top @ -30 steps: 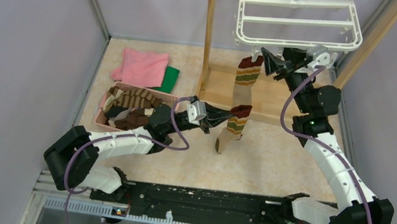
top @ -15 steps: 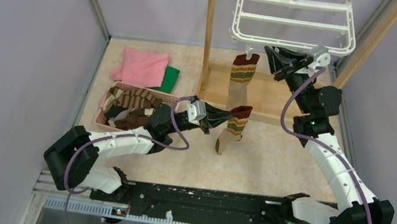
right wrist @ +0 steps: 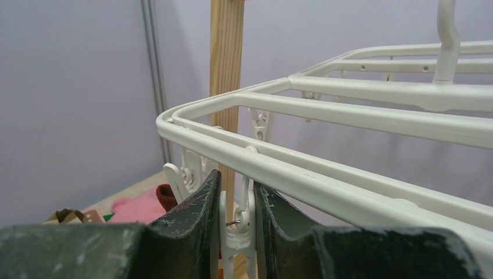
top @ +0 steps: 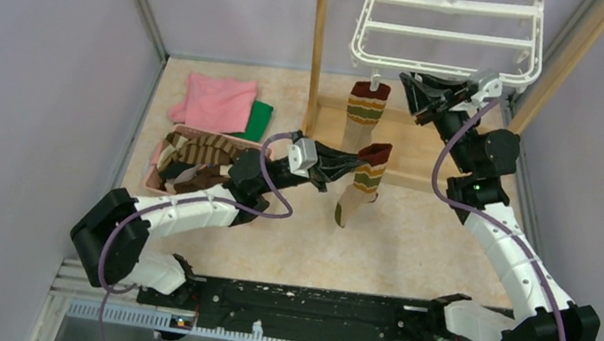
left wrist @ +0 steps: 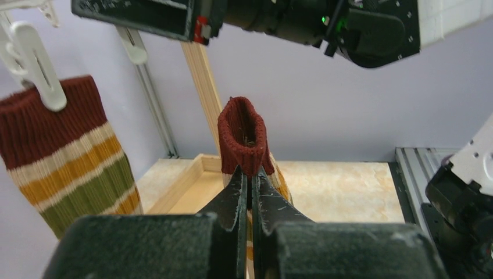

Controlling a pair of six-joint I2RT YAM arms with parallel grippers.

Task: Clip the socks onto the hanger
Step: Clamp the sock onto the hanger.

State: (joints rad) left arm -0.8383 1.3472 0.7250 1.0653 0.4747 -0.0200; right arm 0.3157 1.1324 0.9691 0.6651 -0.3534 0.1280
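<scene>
The white hanger (top: 447,32) hangs at the back, its rim (right wrist: 349,104) close in front of the right wrist camera. One red, tan and green banded sock (top: 366,108) dangles from a clip (left wrist: 38,67) at the hanger's near-left corner; the same sock (left wrist: 64,157) also fills the left of the left wrist view. My left gripper (top: 350,168) is shut on a second banded sock (top: 364,184) just below its dark red cuff (left wrist: 243,136), which stands open above the tips (left wrist: 250,174). My right gripper (top: 414,93) is shut on a white clip (right wrist: 235,232) under the hanger's front rim.
A pink basket (top: 158,170) at the left holds several striped socks (top: 198,156). Behind it lie a pink cloth (top: 215,100) and a green cloth (top: 259,120). A wooden post (top: 318,39) and wooden base (top: 413,150) stand under the hanger.
My right gripper has closed onto the clip. My left arm has lifted its sock up, toward the hanger. The hanger and the hung sock have shifted slightly left.
</scene>
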